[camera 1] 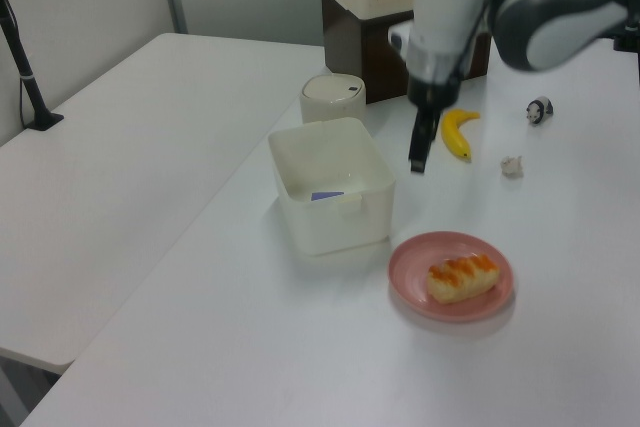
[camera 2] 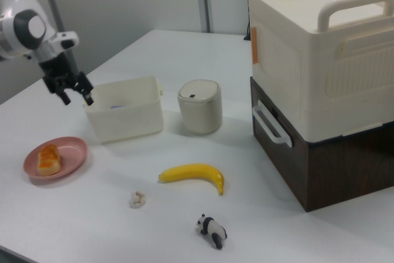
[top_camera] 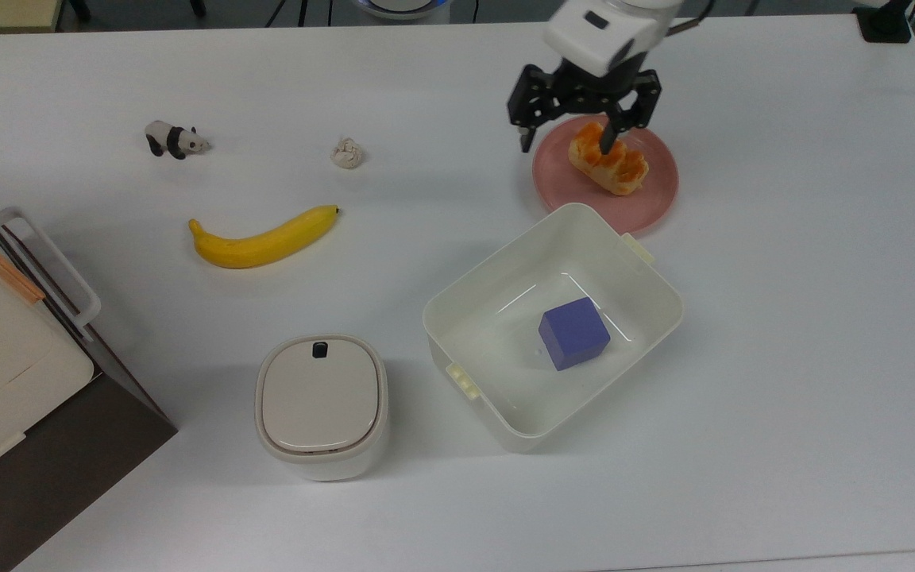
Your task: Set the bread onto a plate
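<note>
The bread [top_camera: 608,158] lay flat on the plate [top_camera: 648,202], inside the raised rim and nearer the plate's upper edge in the top view. The gripper [top_camera: 565,127] hung above the table with its fingers spread apart and nothing between them, clear of the loaf in the left view. Placement appeared complete; the remaining risk was judged to lie in the arm's departure. A low sweep toward the white tub [top_camera: 638,274], which stood just beside the plate, could have clipped the tub wall or nudged the plate, and a smooth plate on a smooth white table [top_camera: 807,318] would probably have slid easily. The loaf was oblong and lumpy, with a glossy orange-brown top and pale sides, and looked soft. The plate was round, shallow and pink. The tub was rectangular, thin-walled plastic and held a purple cube [top_camera: 573,333].
</note>
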### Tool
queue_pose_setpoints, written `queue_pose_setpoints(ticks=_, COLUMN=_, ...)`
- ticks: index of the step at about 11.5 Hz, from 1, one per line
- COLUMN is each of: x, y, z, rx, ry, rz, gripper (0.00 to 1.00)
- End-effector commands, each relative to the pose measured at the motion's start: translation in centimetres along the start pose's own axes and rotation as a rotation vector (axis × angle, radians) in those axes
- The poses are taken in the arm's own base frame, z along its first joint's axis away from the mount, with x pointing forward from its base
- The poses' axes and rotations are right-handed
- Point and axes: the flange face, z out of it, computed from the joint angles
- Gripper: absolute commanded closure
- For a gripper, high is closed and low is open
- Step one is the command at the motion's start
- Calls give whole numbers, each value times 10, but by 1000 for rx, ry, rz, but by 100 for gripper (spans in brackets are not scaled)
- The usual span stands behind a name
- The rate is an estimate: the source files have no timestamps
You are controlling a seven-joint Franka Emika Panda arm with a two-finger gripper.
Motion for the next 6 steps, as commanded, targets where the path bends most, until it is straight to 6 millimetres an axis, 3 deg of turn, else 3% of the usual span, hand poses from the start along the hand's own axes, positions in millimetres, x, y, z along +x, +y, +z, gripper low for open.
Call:
queue_pose_setpoints(ticks=1, x=13, y=60, z=-48, rx=69, ry=-60, rz=-36, gripper=0)
queue_pose_setpoints(ticks=6, x=41, y=176, z=-61, rx=127, ry=-9, rz=130, gripper=0)
